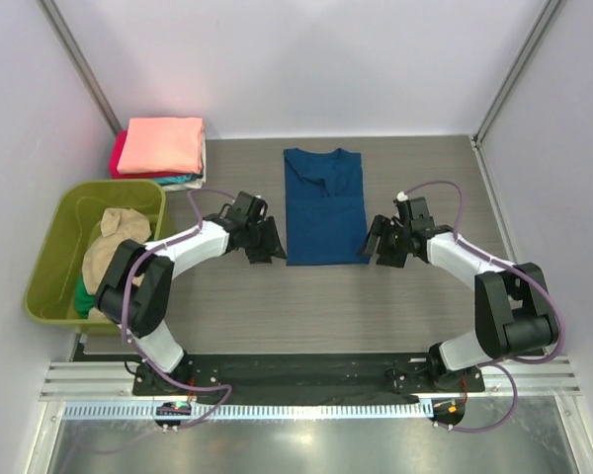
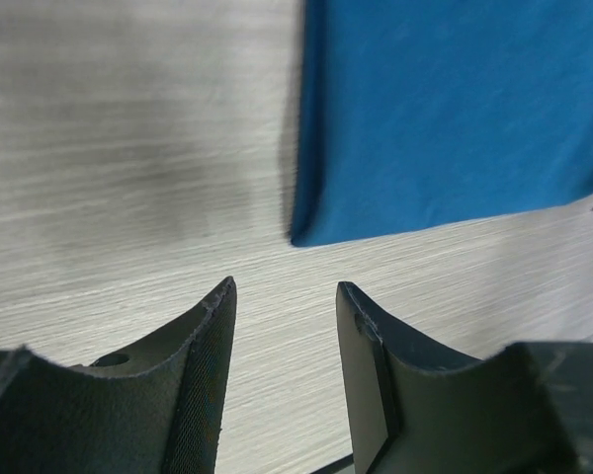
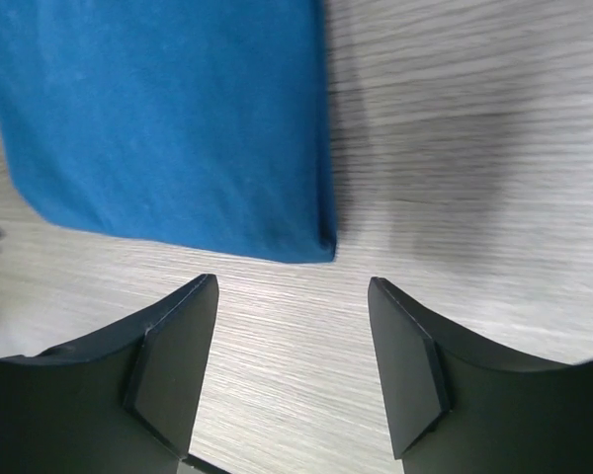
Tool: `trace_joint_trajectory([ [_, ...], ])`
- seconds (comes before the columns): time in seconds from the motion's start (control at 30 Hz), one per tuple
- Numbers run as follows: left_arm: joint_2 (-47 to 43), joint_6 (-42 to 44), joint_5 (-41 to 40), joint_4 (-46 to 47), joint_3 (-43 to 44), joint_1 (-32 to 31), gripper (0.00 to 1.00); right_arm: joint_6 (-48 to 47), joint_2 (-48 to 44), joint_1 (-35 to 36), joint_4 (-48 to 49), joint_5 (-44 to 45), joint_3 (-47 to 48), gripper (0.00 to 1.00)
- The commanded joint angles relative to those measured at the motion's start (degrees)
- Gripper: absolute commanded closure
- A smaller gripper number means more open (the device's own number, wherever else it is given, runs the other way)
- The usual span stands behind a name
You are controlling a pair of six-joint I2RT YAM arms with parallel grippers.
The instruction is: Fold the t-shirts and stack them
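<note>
A blue t-shirt (image 1: 323, 205) lies flat in the middle of the table, folded into a long rectangle with its collar at the far end. Its near left corner (image 2: 306, 235) shows in the left wrist view, its near right corner (image 3: 321, 242) in the right wrist view. My left gripper (image 1: 268, 240) sits just left of that near edge, open and empty (image 2: 285, 296). On the other side my right gripper (image 1: 380, 243) is also open with nothing between its fingers (image 3: 292, 291). A stack of folded t-shirts (image 1: 161, 146), salmon-pink on top, rests at the far left.
An olive-green plastic tub (image 1: 59, 255) stands at the left edge with tan (image 1: 112, 247) and green (image 1: 84, 296) cloth inside. White walls enclose the table on three sides. A metal rail (image 1: 306, 380) runs along the near edge.
</note>
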Motion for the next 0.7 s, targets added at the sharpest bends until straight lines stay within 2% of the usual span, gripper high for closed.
trace_joint_trajectory([
  [0.0, -2.4, -2.8, 1.4, 9.6, -2.8, -0.4, 0.54, 1.4, 0.4, 0.1, 8.3, -4.0, -1.8, 0.33],
  [0.43, 0.9, -4.6, 2.1, 16.3, -7.2, -2.2, 0.55, 0.0, 7.2, 0.1, 11.8, -2.5, -2.7, 0.49],
  [0.67, 2.3, -5.0, 2.1, 17.8, -9.4, -3.4, 0.57, -0.6, 7.7, 0.1, 12.0, -2.2, -3.2, 0.58],
])
